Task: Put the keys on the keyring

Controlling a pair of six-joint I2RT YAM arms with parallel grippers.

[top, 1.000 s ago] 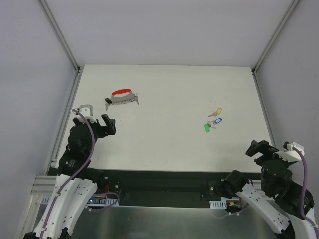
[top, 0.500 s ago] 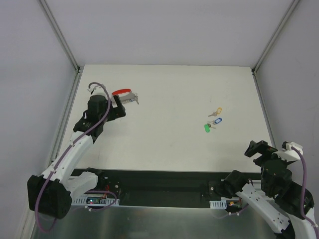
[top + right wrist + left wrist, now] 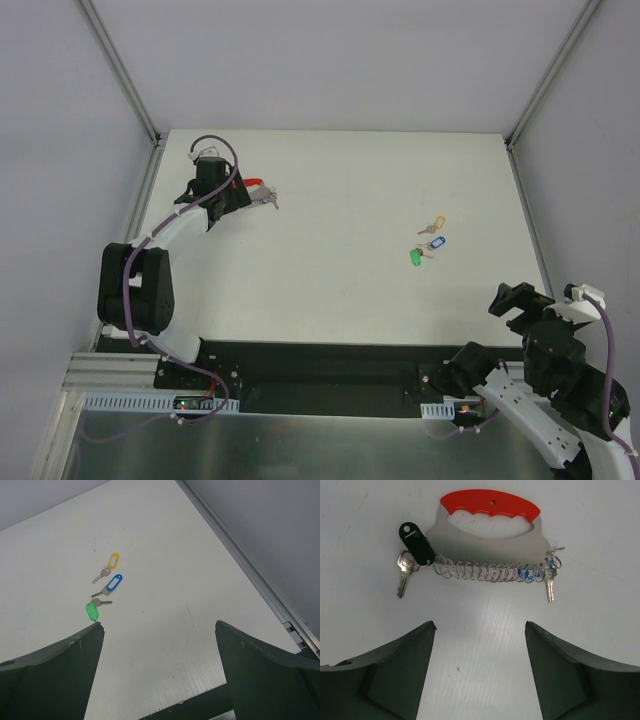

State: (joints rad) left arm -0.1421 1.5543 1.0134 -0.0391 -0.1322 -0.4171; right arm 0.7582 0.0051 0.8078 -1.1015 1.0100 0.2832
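The keyring (image 3: 490, 540) is a grey metal plate with a red curved handle and a wire coil; a black-tagged key (image 3: 412, 555) hangs at its left end and a bare key (image 3: 549, 582) at its right end. It lies at the table's far left (image 3: 258, 190). My left gripper (image 3: 480, 630) is open, empty, just short of it, and covers most of it in the top view (image 3: 228, 205). The yellow (image 3: 437, 222), blue (image 3: 434, 243) and green (image 3: 415, 258) keys lie right of centre, but left of centre in the right wrist view (image 3: 113, 560) (image 3: 114, 582) (image 3: 92, 611). My right gripper (image 3: 157, 630) is open near the front right corner.
Grey walls with metal corner rails enclose the white table (image 3: 340, 280). The table's right edge rail (image 3: 240, 555) runs close to my right gripper. The black front edge (image 3: 330, 360) lies by the arm bases.
My left arm has reached forward from the near left to the keyring at the far left. The right arm, the keys and the keyring have not moved.
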